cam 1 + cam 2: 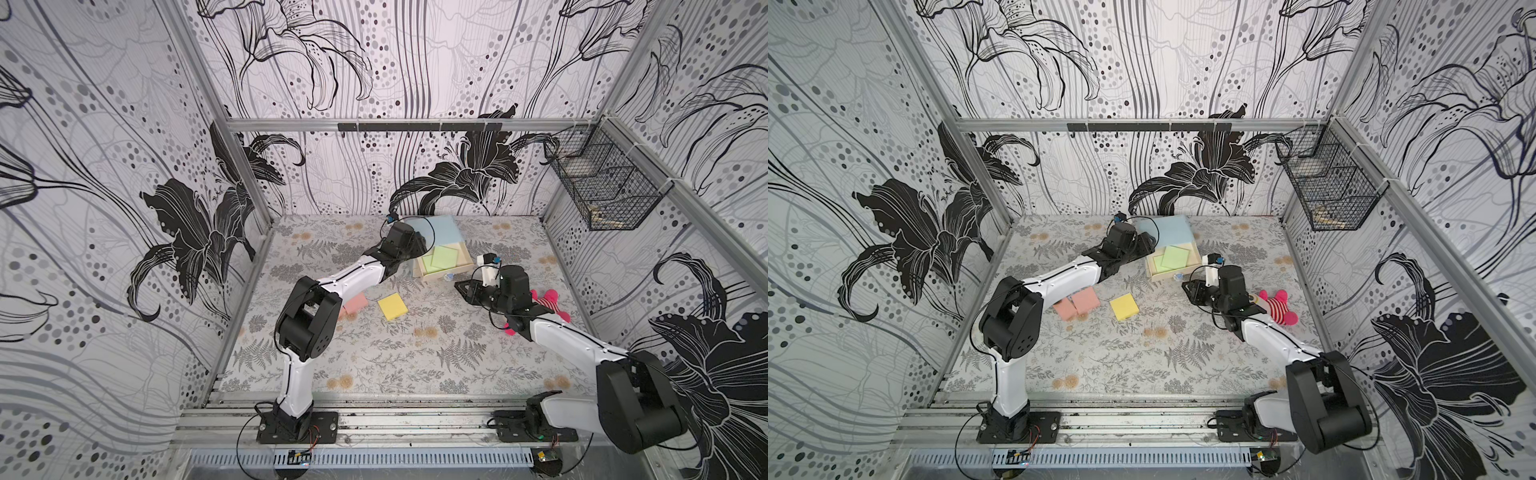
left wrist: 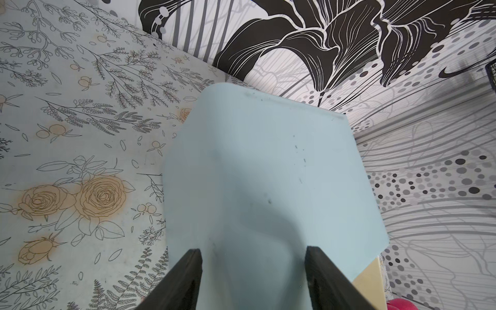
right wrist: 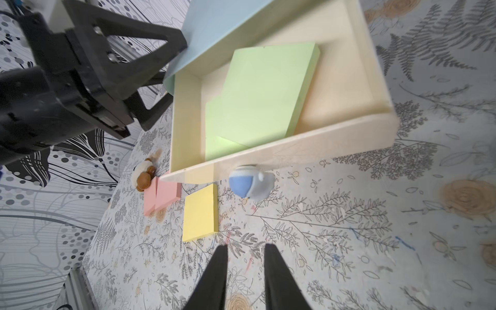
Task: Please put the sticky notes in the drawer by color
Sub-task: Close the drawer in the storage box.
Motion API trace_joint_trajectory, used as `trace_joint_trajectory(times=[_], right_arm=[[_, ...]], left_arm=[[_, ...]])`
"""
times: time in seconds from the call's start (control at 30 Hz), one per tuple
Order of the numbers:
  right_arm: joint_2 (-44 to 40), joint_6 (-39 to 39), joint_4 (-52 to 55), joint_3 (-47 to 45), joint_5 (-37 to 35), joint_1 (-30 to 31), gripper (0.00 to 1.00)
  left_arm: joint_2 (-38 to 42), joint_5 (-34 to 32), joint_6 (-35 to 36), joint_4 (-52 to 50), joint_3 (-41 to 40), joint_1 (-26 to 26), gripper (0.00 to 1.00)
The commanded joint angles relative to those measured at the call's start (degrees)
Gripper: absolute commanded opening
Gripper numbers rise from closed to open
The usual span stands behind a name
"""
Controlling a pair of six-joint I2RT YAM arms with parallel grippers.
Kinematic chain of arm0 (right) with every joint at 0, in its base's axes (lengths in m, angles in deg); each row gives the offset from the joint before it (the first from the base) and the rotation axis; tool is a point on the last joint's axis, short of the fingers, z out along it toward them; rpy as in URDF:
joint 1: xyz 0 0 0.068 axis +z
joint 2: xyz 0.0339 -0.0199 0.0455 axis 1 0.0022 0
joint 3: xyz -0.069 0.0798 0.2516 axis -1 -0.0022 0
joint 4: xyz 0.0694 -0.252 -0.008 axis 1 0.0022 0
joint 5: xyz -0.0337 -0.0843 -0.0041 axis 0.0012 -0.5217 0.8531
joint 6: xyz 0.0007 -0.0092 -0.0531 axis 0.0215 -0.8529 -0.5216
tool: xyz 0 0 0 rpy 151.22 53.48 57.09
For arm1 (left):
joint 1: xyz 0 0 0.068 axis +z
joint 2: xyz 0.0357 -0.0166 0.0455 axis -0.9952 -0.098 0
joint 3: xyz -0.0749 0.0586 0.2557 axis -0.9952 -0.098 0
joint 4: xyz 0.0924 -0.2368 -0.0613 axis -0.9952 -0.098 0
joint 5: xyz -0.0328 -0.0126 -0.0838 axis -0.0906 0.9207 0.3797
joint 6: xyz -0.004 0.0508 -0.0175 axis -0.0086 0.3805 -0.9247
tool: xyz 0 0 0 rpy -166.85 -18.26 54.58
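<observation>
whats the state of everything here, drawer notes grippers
drawer: top one pulled out, open
green sticky notes: overlapping, inside the open drawer
pink sticky notes: two side by side on the table
yellow sticky note: flat on the table
left gripper: jaws apart astride the drawer's shell, grip unclear
right gripper: jaws narrowly apart, empty
plush toy: lying on the table

Black-and-white lily wallpaper covers three walls [image 1: 374, 62], framed in aluminium rails [image 1: 282, 124]. A black wire basket [image 1: 615, 195] hangs on one; the tabletop [image 1: 395, 365] wears a pale fern-and-rose print.
</observation>
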Motion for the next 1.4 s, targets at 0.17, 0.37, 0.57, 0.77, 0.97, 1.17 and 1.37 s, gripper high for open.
trace_joint_trajectory(times=[0.17,0.37,0.57,0.77,0.97,1.17,1.37], right_arm=[[6.18,1.53,-5.89,3.29,1.18,0.39,0.18],[8.92,1.76,-6.90,5.86,1.55,0.39,0.13],[10.45,1.77,-8.00,8.60,1.38,0.39,0.13],[12.53,2.38,-9.60,11.18,1.40,0.47,0.13],[16.09,2.33,-10.23,14.35,1.46,0.47,0.12],[21.51,1.89,-10.17,18.82,1.52,0.47,0.12],[25.18,2.05,-10.43,22.76,0.49,0.56,0.12]], left_arm=[[-1.30,-0.95,0.68,-3.19,0.70,-0.11,0.60],[-1.72,0.83,1.03,-2.91,0.80,-0.11,0.58],[-1.65,2.06,1.39,-2.88,0.93,-0.11,0.56],[-1.62,3.48,1.98,-2.98,1.11,-0.12,0.55],[-1.48,4.17,2.26,-3.03,1.12,-0.14,0.54],[-1.32,4.72,2.51,-3.23,1.05,-0.11,0.54],[-1.17,4.98,2.78,-3.09,0.52,-0.11,0.54]])
